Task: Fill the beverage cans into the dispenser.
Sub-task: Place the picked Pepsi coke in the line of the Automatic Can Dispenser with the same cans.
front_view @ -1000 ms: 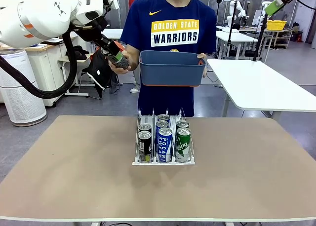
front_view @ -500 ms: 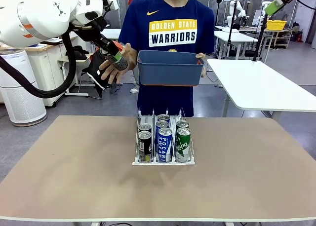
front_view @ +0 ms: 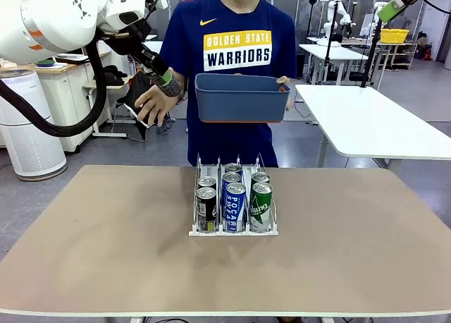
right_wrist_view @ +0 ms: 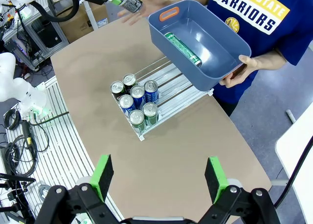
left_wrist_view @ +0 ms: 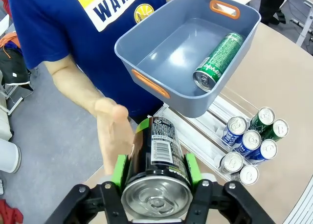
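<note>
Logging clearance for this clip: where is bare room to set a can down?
Bare table left, right and in front of the dispenser; its lanes' rear too. Crowded: seven cans fill its front, a held bin hangs near its far end.

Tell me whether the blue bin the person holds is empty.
Not empty: one green can lies on its side inside the blue bin.

Beyond the brown table [front_view: 106, 252] where I work: grey floor [front_view: 84, 159], a white table [front_view: 380, 125] far right, a white ribbed appliance [front_view: 28, 136] far left.
</note>
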`<state>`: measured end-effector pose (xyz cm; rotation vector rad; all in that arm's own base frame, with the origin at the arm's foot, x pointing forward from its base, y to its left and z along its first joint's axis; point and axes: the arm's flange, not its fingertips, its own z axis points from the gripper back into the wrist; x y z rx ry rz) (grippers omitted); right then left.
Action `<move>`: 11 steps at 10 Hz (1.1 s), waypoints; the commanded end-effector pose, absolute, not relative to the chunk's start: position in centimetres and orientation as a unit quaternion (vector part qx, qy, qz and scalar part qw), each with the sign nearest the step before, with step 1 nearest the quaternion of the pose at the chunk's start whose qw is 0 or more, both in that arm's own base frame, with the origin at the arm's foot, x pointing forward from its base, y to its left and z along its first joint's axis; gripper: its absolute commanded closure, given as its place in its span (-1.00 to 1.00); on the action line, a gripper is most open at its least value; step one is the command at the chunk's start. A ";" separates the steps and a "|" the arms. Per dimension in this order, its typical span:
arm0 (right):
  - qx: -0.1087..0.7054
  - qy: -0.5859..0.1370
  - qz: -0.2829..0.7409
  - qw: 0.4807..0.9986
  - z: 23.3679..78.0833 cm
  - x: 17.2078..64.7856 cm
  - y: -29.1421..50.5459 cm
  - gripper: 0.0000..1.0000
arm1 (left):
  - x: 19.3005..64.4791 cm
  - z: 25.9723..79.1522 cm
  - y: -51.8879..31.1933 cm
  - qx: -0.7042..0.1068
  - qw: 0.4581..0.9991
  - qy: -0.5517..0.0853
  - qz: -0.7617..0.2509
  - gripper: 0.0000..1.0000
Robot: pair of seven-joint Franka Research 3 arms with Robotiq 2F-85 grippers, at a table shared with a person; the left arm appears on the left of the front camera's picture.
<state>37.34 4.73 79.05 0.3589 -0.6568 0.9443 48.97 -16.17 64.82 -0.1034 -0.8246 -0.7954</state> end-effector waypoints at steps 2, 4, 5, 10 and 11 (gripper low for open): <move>0.169 -0.309 0.444 0.824 79.0 37.3 4.8 -1.00 | 48.5 65.5 -15.9 -0.039 0.843 -0.395 -0.364 -0.15; 0.169 -0.309 0.444 0.824 79.0 37.3 4.8 -1.00 | 48.1 65.6 -16.2 -0.045 0.848 -0.384 -0.362 -0.15; 0.169 -0.309 0.444 0.824 79.0 37.3 4.8 -1.00 | 47.5 65.8 -16.5 -0.043 0.863 -0.350 -0.361 -0.15; 0.169 -0.309 0.444 0.824 79.0 37.3 4.8 -1.00 | 41.4 64.7 -21.3 -0.037 0.891 -0.282 -0.355 -0.15; 0.169 -0.309 0.444 0.824 79.0 37.3 4.8 -1.00 | 40.5 63.6 -22.8 -0.040 0.889 -0.259 -0.374 -0.15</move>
